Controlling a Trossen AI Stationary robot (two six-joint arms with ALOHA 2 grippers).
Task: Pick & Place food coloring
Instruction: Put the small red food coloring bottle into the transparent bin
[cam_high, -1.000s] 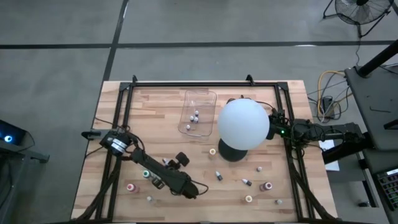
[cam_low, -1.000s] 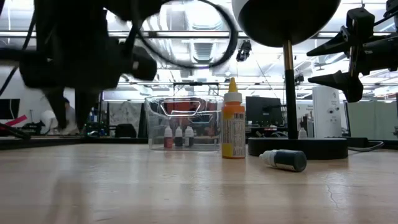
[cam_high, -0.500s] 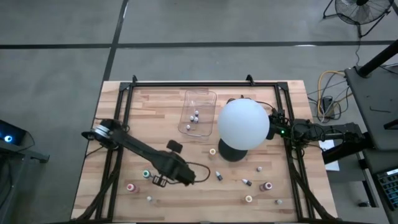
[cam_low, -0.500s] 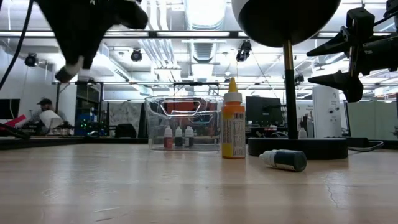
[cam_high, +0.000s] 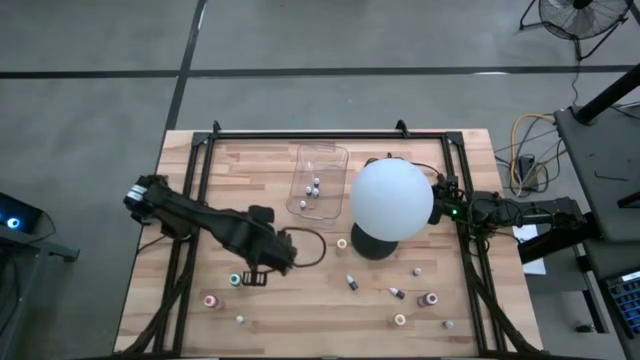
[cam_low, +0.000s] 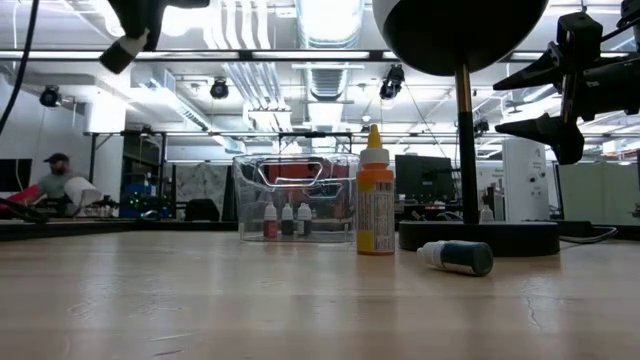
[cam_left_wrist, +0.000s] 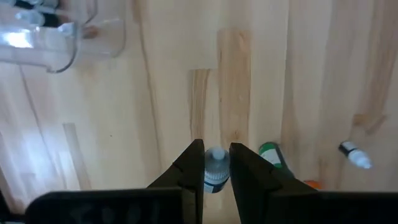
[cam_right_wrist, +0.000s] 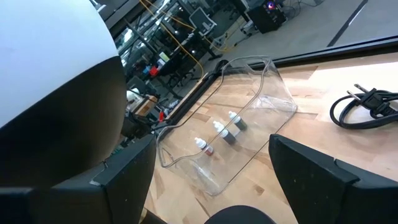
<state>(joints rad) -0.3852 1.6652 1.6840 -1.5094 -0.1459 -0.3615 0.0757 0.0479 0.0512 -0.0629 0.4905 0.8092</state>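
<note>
Lifted and swung toward the tray (cam_high: 318, 180), left gripper (cam_left_wrist: 216, 167) is clamped on a small vial (cam_left_wrist: 215, 174): light, stiff, slippery; held mid-body. Right gripper (cam_right_wrist: 211, 180) is spread, parked at the right edge.

Light wooden slatted table top (cam_high: 250, 170): pale tan planks, darker grain streaks. Black metal frame (cam_high: 300, 136). Clear plastic tray (cam_high: 322, 160): colourless. Large matte white globe (cam_high: 391, 199) on black round base (cam_high: 372, 245). Tall orange plastic bottle (cam_low: 375, 205), yellow cap. Small dark bottle lying on side (cam_low: 458, 257), white cap. Small green-topped vial (cam_high: 236, 280). Small pink-red vial (cam_high: 210, 300).
</note>
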